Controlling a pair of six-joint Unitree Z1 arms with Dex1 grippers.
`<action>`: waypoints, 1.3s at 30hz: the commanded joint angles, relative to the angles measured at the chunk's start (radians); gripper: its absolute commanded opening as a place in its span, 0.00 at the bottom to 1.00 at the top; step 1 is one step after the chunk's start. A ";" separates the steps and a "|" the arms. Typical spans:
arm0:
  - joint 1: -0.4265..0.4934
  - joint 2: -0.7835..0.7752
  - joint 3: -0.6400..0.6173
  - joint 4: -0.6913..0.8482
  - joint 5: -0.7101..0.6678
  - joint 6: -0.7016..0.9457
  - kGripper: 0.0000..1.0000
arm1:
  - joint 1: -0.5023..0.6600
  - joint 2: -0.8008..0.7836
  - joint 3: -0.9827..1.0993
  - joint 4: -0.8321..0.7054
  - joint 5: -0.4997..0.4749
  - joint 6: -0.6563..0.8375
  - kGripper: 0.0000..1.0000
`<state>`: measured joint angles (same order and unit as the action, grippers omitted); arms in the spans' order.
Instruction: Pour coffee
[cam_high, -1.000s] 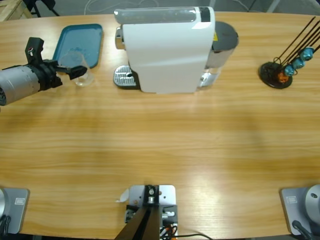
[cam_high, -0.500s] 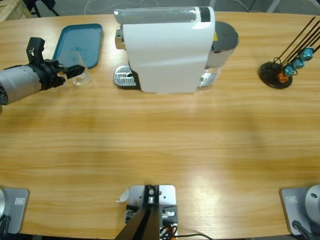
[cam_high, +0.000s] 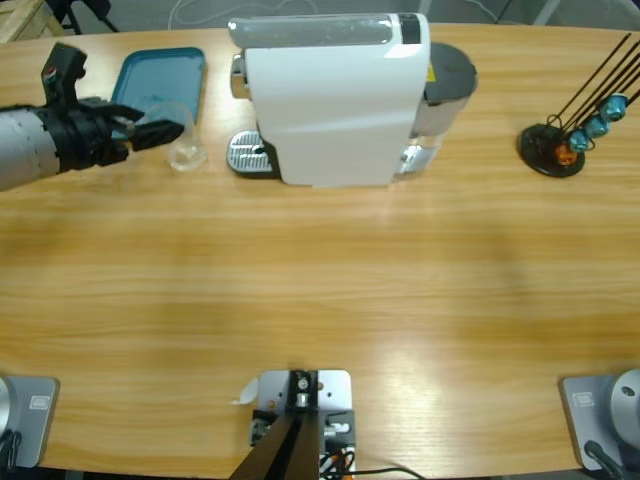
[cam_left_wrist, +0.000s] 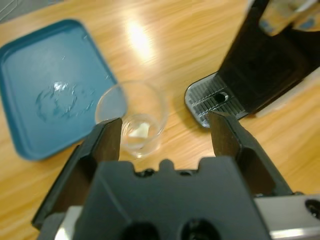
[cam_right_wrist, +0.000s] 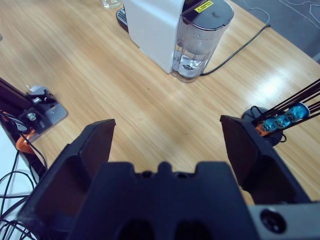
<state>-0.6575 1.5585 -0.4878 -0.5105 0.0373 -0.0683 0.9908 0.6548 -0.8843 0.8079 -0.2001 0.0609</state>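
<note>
A clear drinking glass (cam_high: 186, 150) stands upright on the wooden table between the teal tray (cam_high: 160, 85) and the white coffee machine (cam_high: 335, 100). In the left wrist view the glass (cam_left_wrist: 134, 120) is just ahead of my left gripper (cam_left_wrist: 165, 125), close to one jaw, and looks empty apart from a pale glint at its base. My left gripper (cam_high: 160, 131) is open and holds nothing. The machine's metal drip tray (cam_left_wrist: 215, 97) lies just beyond the glass. No coffee is in view. My right gripper (cam_right_wrist: 167, 127) hangs open high over the table.
A black stand with blue and orange capsules (cam_high: 560, 145) is at the far right of the table. The machine's water tank (cam_right_wrist: 200, 45) and power cable sit on its right side. Bare wood runs along the table's front half.
The glass now stands further right, nearer the drip tray. My left gripper has shifted up the high view towards the teal tray, and the glass sits ahead of its jaws.
</note>
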 joint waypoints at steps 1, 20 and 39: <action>-0.008 0.059 -0.037 0.045 -0.023 0.054 0.65 | -0.011 -0.032 0.034 0.006 0.011 0.013 0.91; 0.071 0.185 -0.008 -0.062 0.059 -0.068 1.00 | -0.011 -0.027 0.037 0.005 0.013 0.013 0.91; 0.081 0.281 0.008 -0.158 0.050 -0.082 0.42 | -0.011 -0.023 0.038 0.005 0.016 0.013 0.91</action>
<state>-0.5879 1.7803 -0.5135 -0.6350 0.0847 -0.1411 0.9908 0.6482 -0.8802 0.8079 -0.1982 0.0609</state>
